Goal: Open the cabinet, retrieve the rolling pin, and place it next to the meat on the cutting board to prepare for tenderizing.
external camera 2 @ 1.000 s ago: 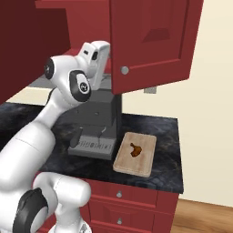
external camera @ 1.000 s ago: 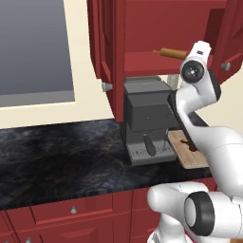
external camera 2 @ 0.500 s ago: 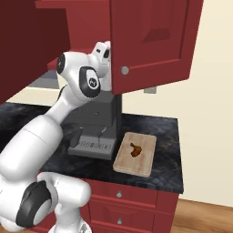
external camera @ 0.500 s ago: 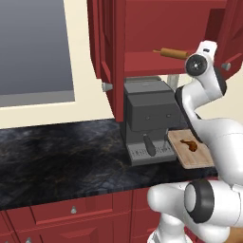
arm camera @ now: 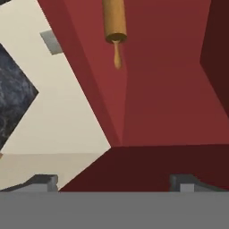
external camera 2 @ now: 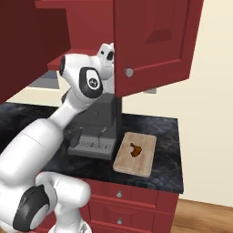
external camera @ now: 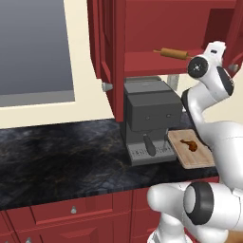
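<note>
The cabinet (external camera: 142, 33) stands open, its right door (external camera 2: 154, 41) swung out over the counter. On its red shelf lies the rolling pin (external camera: 173, 53), a light-brown cylinder whose tapered handle (arm camera: 117, 56) points toward my hand. My gripper (arm camera: 114, 183) is open and empty, a short way from that handle, level with the shelf at its right end. The white hand (external camera: 214, 49) sits just right of the pin. Down on the counter lies the tan cutting board (external camera: 201, 159) with the small reddish-brown meat (external camera: 190, 144) on it.
A grey coffee machine (external camera: 147, 118) stands under the cabinet, just left of the board. The left cabinet door (external camera: 111, 57) juts out edge-on. Dark stone counter (external camera: 57, 152) runs left, above red drawers (external camera 2: 119, 195). A window (external camera: 33, 47) is on the far left.
My hand has swung to the right along the shelf front and a little higher, ending beside the rolling pin's right end. The gripper stays open. Pin, meat and board are unmoved.
</note>
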